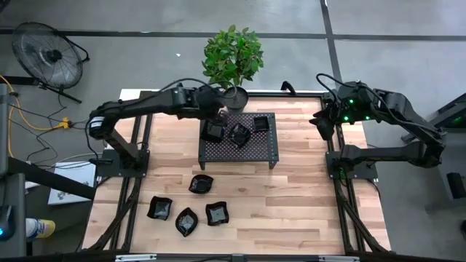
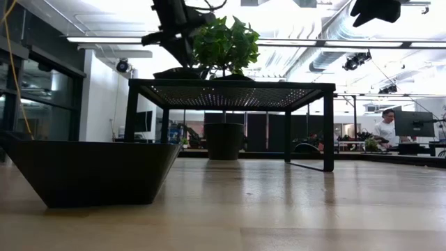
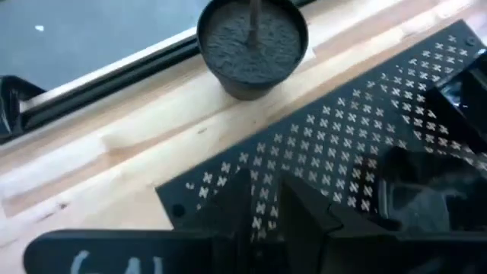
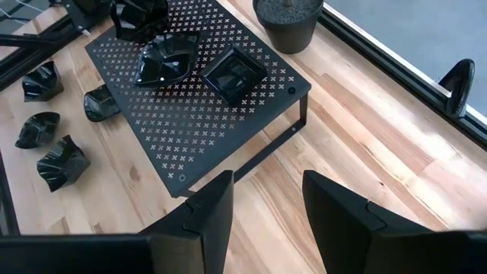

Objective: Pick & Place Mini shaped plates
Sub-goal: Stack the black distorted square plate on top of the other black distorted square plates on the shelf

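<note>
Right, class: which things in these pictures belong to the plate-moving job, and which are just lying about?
Part of the job:
- three mini plates on the perforated rack
- four mini plates on the wooden table
- left gripper, over the rack
- right gripper, waiting by the table's right edge

Just lying about:
- potted plant
- floor fan
- person at a desk
</note>
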